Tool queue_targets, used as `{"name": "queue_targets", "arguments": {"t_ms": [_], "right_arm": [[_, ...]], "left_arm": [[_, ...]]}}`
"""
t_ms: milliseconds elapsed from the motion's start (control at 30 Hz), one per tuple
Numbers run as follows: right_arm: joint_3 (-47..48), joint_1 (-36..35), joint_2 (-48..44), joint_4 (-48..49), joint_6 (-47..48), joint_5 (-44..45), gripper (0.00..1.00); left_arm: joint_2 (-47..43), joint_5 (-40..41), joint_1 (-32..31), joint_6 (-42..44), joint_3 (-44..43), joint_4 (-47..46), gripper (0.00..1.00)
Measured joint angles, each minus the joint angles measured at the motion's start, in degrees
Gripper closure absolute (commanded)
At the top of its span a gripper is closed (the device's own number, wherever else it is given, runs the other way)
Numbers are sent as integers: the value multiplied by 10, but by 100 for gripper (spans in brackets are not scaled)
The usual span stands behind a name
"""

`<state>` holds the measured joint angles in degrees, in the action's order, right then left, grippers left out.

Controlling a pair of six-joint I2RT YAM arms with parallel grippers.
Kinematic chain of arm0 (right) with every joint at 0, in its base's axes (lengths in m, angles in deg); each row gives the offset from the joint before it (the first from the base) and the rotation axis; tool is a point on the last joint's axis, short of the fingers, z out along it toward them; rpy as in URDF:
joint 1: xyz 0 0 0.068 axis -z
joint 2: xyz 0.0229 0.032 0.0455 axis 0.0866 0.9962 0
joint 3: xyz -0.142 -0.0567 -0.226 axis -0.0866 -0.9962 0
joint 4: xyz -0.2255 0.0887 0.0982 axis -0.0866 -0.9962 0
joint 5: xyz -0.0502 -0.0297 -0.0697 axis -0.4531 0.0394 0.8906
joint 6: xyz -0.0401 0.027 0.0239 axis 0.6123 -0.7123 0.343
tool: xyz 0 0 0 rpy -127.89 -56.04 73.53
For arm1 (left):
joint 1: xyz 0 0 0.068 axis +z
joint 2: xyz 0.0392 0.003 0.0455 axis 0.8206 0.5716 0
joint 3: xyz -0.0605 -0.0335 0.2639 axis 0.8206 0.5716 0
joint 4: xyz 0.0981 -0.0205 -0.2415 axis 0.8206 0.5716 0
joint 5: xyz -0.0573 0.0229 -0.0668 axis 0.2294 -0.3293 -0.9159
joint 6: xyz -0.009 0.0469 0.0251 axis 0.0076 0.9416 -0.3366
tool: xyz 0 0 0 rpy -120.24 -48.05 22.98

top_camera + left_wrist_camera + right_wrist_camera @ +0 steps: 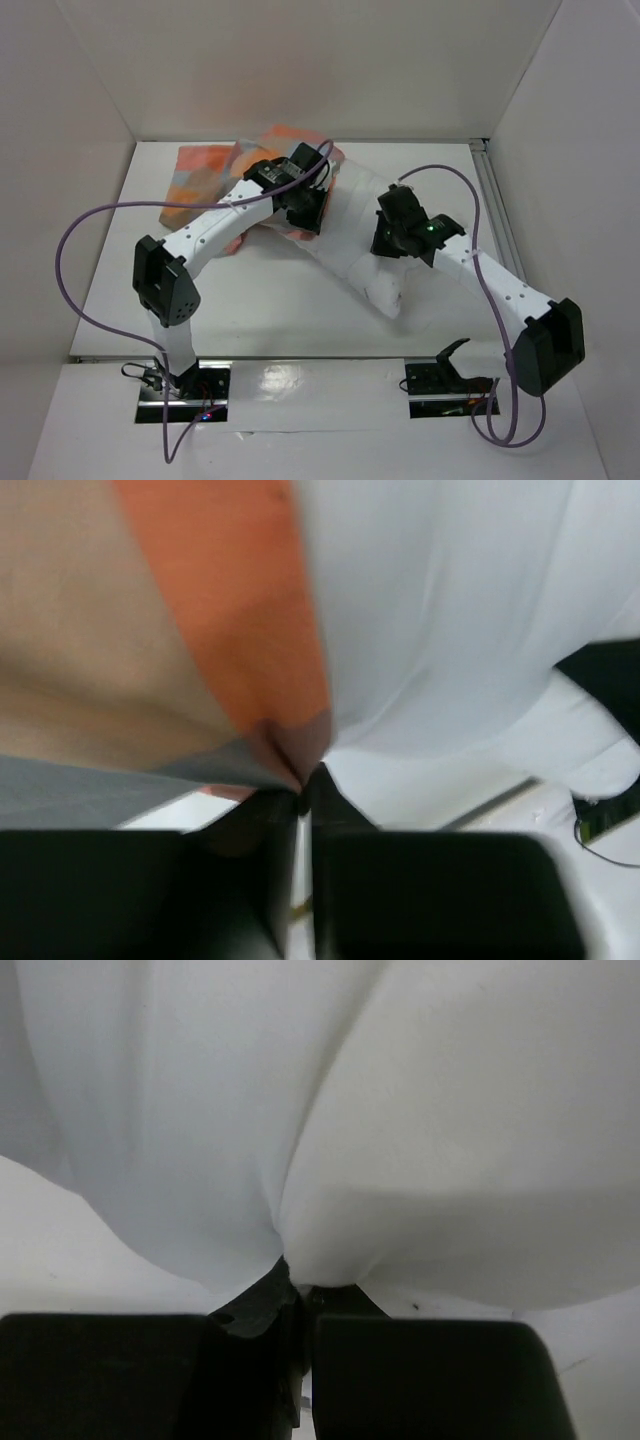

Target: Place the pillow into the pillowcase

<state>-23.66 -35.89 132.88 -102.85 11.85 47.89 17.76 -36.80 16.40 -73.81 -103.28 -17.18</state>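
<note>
From where I stand, the job looks barely begun. The soft fabric pillowcase (205,180), checked in orange, blue-grey and tan, lies bunched at the far left of the white table (270,310). The big plump white pillow (365,275) stretches from the pillowcase's right side diagonally toward the near right, and nearly all of it is outside the cloth.

The left gripper (300,785) has its fingers drawn together on a pucker of the checked cloth, right where it meets the pillow. The right gripper (295,1280) has its fingers clamped on a fold of the pillow's white cover, about midway along it.

As I judge it, the mouth has yet to be spread and drawn over the pillow's whole length.

Purple cables (90,225) loop off both arms. White walls (300,60) close in the far side, and a metal rail (495,210) runs along the table's right edge. The left arm crosses above the pillowcase, crowding the mouth.
</note>
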Motion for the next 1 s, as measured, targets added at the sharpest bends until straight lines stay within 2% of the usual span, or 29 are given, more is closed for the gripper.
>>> {"name": "queue_targets", "arguments": {"t_ms": [33, 67, 100, 133, 233, 333, 433, 600, 767, 1000], "right_arm": [[-5, -1, -13, 1, -1, 2, 92], [-8, -2, -29, 0, -1, 8, 75], [-9, -2, -39, 0, -3, 14, 36], [-8, -2, -50, 0, -2, 20, 21], [3, -4, -66, -7, 9, 42, 5], [27, -5, -68, -24, 11, 69, 1], [52, 6, -69, -34, 9, 101, 0], [69, 82, -70, -33, 11, 104, 0], [58, 162, -71, -26, 15, 60, 0], [-28, 250, -78, -6, 29, -40, 0]], "left_arm": [[-7, 6, -3, 2, 5, 10, 53], [-14, 10, -7, -3, 3, 22, 42], [-19, 17, -10, 4, -2, 31, 38], [-21, 26, -15, 5, -19, 50, 33], [-24, 48, -26, 2, -84, 68, 34], [-24, 87, -32, 2, -155, 65, 36], [-7, 161, -23, 0, -228, 61, 38], [81, 289, -9, 1, -302, 46, 35], [177, 361, -3, 13, -297, 45, 35], [204, 419, -2, 17, -276, 45, 62]]}}
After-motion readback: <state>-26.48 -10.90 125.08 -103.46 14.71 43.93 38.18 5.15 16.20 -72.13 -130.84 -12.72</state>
